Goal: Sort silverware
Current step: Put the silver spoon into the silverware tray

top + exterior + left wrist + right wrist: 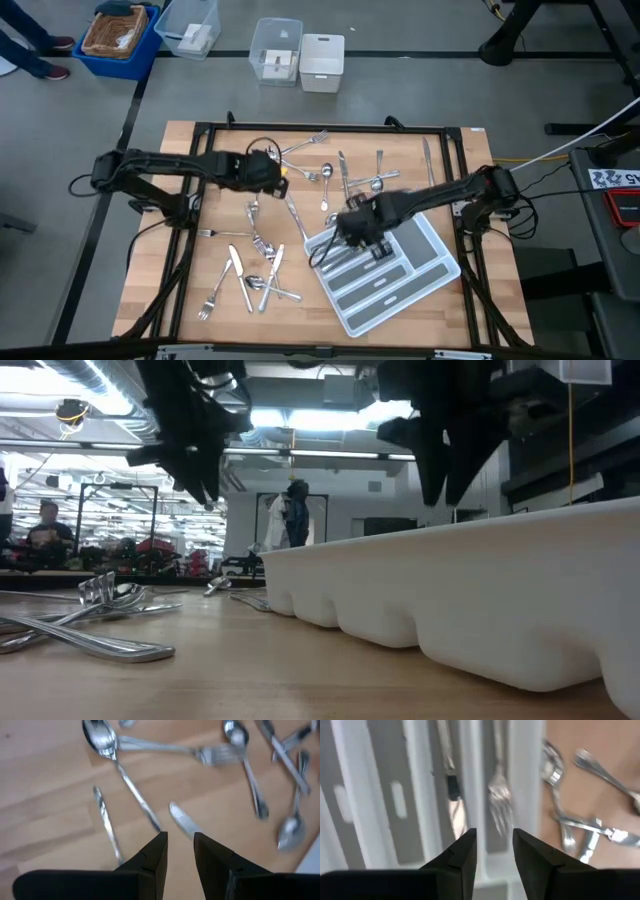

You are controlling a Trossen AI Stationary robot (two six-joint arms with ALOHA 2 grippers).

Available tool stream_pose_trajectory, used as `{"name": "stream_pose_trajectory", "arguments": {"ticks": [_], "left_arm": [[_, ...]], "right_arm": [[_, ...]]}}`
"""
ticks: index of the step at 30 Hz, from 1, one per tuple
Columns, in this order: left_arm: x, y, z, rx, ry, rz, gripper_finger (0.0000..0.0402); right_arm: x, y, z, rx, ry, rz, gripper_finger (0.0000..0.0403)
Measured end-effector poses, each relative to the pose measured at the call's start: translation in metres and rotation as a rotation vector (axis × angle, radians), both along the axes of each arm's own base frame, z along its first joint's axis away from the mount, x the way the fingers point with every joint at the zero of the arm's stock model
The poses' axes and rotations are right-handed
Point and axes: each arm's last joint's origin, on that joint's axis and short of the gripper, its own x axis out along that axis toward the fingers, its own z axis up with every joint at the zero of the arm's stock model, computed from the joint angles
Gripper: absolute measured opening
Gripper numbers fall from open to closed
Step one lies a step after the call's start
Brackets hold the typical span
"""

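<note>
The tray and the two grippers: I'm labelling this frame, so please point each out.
tray (425, 290): high view, bare compartment floor.
left gripper (179, 845): left wrist view, gap between fingertips, over the table.
right gripper (494, 839): right wrist view, gap between fingertips, over the tray.

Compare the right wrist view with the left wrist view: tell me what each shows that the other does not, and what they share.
Only the right wrist view shows the inside of the grey tray, with a fork and a knife lying in neighbouring compartments, below the open right gripper. Only the left wrist view shows the left gripper, nothing between its fingers, above a loose knife and a long spoon on bare wood. Both show scattered silverware on the wooden table.
</note>
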Motion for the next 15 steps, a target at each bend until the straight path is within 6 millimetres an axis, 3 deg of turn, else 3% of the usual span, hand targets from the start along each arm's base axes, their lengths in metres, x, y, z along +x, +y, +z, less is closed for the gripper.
{"name": "stream_pose_trajectory", "arguments": {"ticks": [8, 15], "left_arm": [[0.001, 0.046, -0.004, -0.017, -0.081, 0.199, 0.0085], [0.009, 0.075, -0.035, -0.096, 0.013, 0.254, 0.0085]], "right_arm": [[-0.032, -0.062, 0.052, 0.003, -0.117, -0.151, 0.0129], [-0.062, -0.101, 0.084, 0.015, -0.238, -0.291, 0.0129]]}}
